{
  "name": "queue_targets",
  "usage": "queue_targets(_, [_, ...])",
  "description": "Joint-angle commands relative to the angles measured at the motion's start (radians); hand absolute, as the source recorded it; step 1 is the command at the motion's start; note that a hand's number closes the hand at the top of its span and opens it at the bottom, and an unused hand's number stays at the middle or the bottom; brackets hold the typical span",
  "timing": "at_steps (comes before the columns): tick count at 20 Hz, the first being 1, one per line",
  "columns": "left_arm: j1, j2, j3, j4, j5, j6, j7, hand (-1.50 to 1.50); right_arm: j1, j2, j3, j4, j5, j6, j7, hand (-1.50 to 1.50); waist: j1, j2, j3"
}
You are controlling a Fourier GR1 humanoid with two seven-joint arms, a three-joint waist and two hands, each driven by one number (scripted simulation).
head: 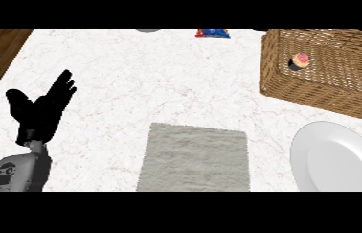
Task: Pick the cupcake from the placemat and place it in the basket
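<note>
Cupcake (301,60) sits inside the basket (311,90), near its left wall; placemat (194,158), left of and below the basket, lies bare. Left robot hand (41,110) rests open, fingers up, far left of the basket; right one not visible.

Risk, as judged: little left. A stray arm sweep could knock the basket or plate (329,155), just below it.

Count: one cupcake, one basket, one placemat, one plate, one visible hand, one blue-red item (212,33) at the table's (155,78) far edge.
</note>
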Motion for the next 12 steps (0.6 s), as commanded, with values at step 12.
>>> queue_targets(12, [-0.021, 0.023, 0.031, 0.010, 0.019, -0.014, 0.021, 0.00, 0.270, -0.378, -0.328, 0.197, -0.369, 0.486, -0.113, -1.50, -0.017, 0.001, 0.000])
